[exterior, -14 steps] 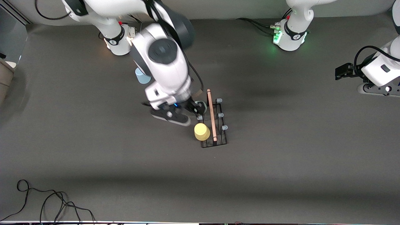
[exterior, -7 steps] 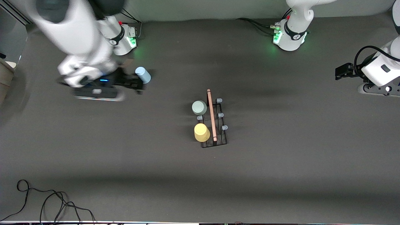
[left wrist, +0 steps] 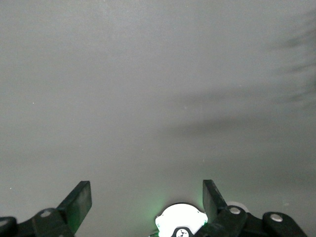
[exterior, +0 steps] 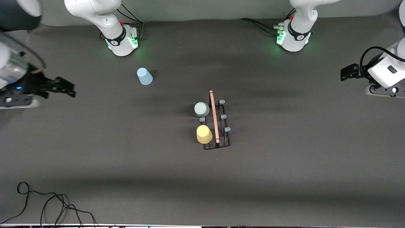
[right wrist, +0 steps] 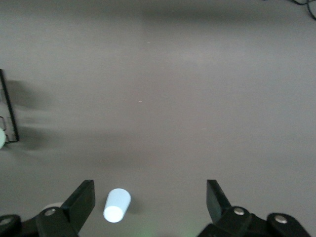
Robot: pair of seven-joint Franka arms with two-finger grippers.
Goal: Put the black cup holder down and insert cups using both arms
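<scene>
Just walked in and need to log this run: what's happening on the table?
Nothing is held just now. The black cup holder stands mid-table with the green cup and yellow cup upside down on its prongs. The light blue cup sits on the table near the right arm's base. The right gripper and left gripper hang open, each at its own end of the table.

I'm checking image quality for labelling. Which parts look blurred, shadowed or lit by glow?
Front view: the right arm's tool is soft with motion blur at the frame edge; green glow spills from both bases; the rack is sharp. Right wrist view: the blue cup is crisp, with soft shadow bands on the table.
</scene>
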